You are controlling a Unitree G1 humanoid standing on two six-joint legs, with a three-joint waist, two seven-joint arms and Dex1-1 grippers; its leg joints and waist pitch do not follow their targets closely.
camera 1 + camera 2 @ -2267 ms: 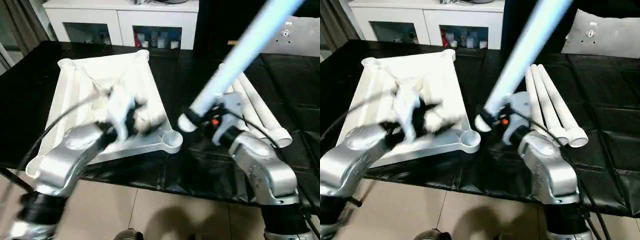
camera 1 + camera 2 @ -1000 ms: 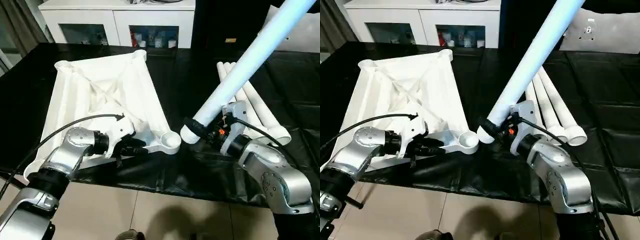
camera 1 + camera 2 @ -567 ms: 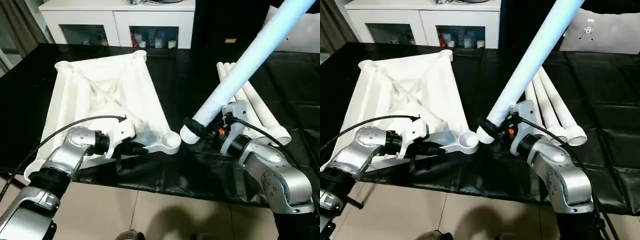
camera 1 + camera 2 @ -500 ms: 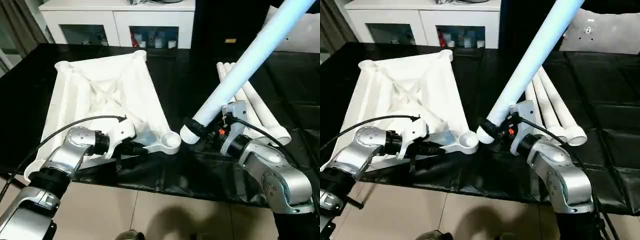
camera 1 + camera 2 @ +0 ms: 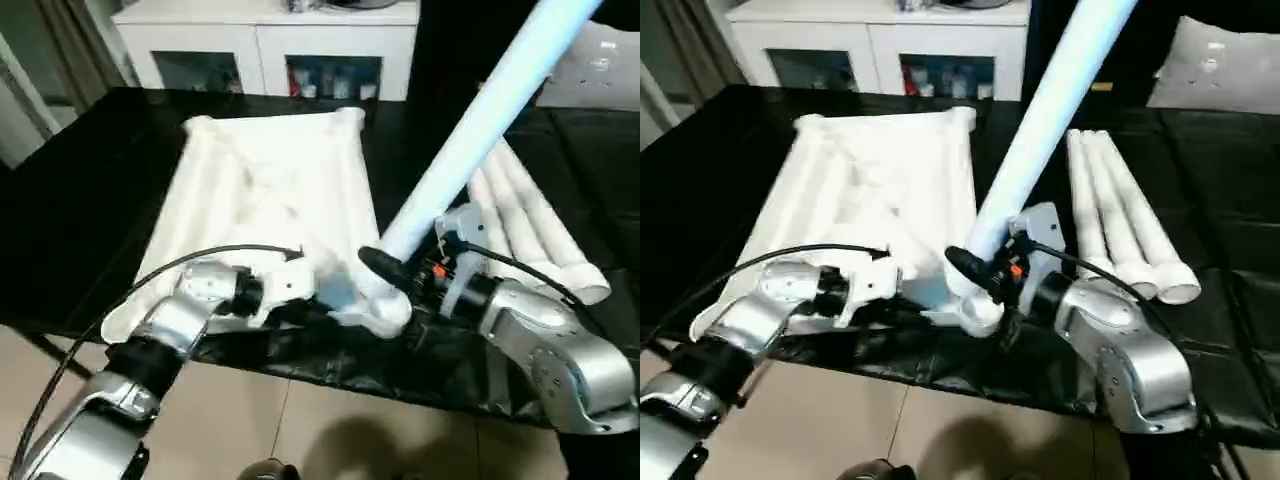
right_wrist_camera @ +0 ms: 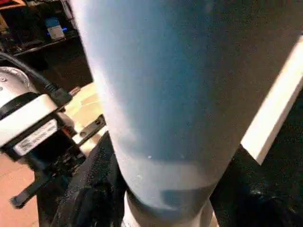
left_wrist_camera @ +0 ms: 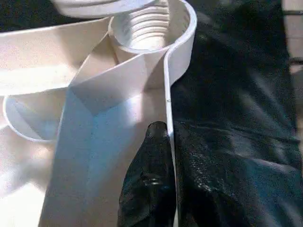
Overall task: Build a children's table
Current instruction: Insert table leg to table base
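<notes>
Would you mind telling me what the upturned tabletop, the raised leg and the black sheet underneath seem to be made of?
Tabletop: apparently moulded white plastic with a smooth satin look; the left wrist view shows thin ribs and a threaded corner socket.
Raised leg: seemingly the same white plastic, a smooth tapered tube.
Black sheet: probably thin plastic film or coated fabric, since it is glossy and creased; the exact material is uncertain.

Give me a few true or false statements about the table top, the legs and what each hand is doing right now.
1. The right hand holds a leg tilted up. True.
2. The left hand is shut on the table top's rim. True.
3. Four legs lie on the black surface. False: three spare legs lie there.
4. The table top rests with its ribbed underside down. False: the ribs face up.
5. The corner socket already has a leg screwed in. False: it is empty.
</notes>
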